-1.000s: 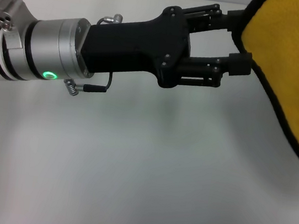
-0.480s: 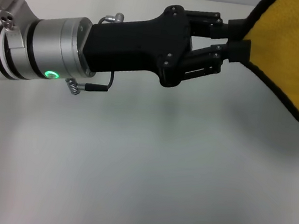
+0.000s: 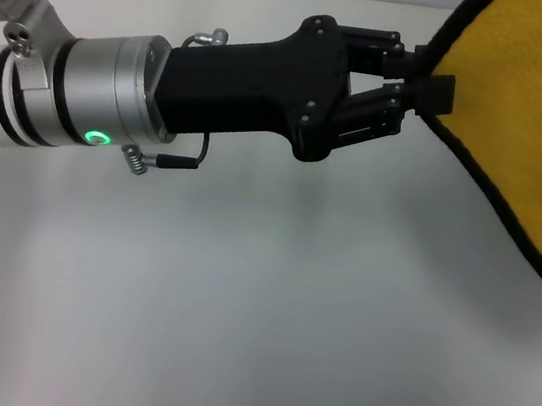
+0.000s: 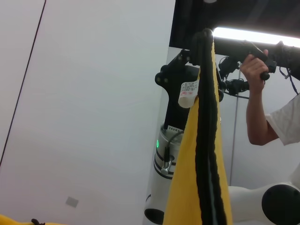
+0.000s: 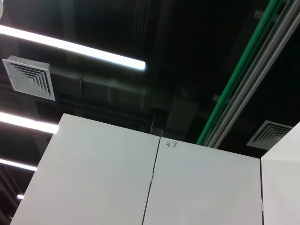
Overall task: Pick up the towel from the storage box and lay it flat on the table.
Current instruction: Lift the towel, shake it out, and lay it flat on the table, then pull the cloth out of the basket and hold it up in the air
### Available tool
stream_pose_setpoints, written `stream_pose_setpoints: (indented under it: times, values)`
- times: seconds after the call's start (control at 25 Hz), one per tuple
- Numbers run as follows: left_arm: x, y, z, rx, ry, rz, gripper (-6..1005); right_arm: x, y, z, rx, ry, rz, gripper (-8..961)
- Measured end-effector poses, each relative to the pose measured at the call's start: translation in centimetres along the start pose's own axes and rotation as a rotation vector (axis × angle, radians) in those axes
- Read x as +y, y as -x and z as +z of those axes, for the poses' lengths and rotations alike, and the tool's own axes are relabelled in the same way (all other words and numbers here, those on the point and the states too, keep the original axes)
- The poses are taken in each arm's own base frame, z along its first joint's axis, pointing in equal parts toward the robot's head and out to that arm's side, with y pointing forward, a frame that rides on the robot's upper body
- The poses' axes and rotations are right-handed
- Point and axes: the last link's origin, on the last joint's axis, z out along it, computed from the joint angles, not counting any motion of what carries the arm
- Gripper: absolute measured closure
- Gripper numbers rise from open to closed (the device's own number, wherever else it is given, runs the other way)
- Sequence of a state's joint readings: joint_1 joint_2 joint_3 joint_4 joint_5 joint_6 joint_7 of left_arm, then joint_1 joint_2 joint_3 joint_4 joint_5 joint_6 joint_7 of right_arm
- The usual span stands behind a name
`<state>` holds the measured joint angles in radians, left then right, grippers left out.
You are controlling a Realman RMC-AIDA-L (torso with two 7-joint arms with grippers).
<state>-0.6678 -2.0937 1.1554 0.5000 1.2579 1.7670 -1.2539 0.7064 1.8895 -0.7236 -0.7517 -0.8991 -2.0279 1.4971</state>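
The yellow-orange towel (image 3: pixel 535 119) with black edging hangs in the air at the upper right of the head view, above the white table (image 3: pixel 236 309). My left gripper (image 3: pixel 432 79) reaches in from the left and is closing on the towel's left edge. In the left wrist view the towel (image 4: pixel 206 140) hangs edge-on as a tall strip. The black right gripper (image 4: pixel 180 77) stands upright right behind the strip's upper end; the towel hides how it meets it. The storage box is out of view.
A person (image 4: pixel 262 98) stands beyond the towel in the left wrist view, one hand raised on a black device. The right wrist view shows only ceiling lights and wall panels.
One second ago my left gripper's fingers were spread around the towel's edge. They are now closing on it, and the edge has shifted slightly.
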Motion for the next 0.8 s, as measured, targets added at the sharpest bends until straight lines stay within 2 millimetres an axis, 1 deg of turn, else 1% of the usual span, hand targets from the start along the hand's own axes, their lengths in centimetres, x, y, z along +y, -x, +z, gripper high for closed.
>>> stream_pose_setpoints:
  times: [0.4,0.52,0.6,0.68,0.76,0.8]
  values:
    - [0.1,-0.1,0.0,-0.006,0.009,0.002,855,0.2,-0.8,-0.1,0.034,-0.003,0.029,942]
    - [0.1,0.0,-0.5,-0.008,-0.004,0.001,886,0.2,-1.2,-0.4,0.05,-0.029,0.043,942]
    - [0.0,-0.4,-1.5,-0.011,-0.021,0.005,914,0.1,-1.6,-0.8,0.082,-0.063,0.06,941]
    - [-0.1,-1.3,-2.9,-0.012,-0.043,0.004,947,0.0,-2.2,-1.1,0.129,-0.09,0.075,941]
    - [-0.1,-2.8,-5.0,-0.01,-0.078,0.003,981,-0.1,-2.9,-1.1,0.189,-0.109,0.1,941]
    - [-0.1,-3.6,-5.9,-0.011,-0.094,0.012,981,-0.2,-3.3,-1.0,0.219,-0.115,0.113,941]
